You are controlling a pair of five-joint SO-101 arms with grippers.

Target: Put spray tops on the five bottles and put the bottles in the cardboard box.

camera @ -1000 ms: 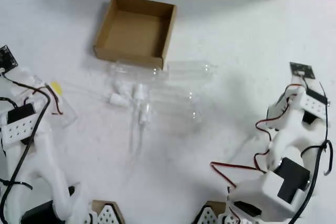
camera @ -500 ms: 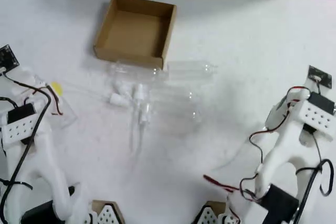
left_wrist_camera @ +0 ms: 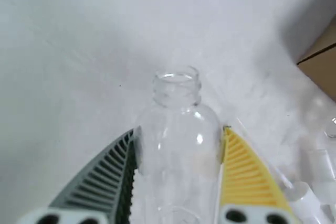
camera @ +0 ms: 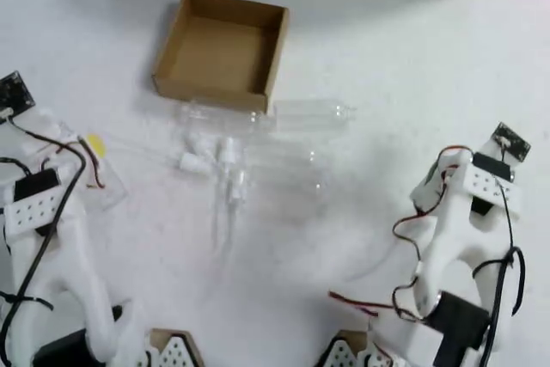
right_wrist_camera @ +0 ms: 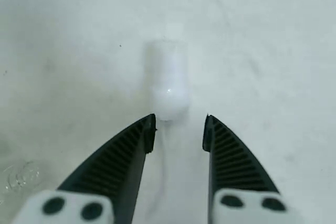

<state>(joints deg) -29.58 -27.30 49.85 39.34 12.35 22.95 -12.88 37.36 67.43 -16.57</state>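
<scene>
Over on the left side of the white bench (camera: 387,66), the left claw (left_wrist_camera: 178,135) is clamped on a clear plastic bottle (left_wrist_camera: 178,156), a finger on each side, its neck open. The right claw (right_wrist_camera: 178,124) hangs low with its fingers spread, and a small white spray top (right_wrist_camera: 168,82) lies just past the tips. The brown cardboard box (camera: 210,92) sits at the far side. The other clear bottles (camera: 301,115) and loose spray tops (camera: 193,161) are heaped right by its near wall.
</scene>
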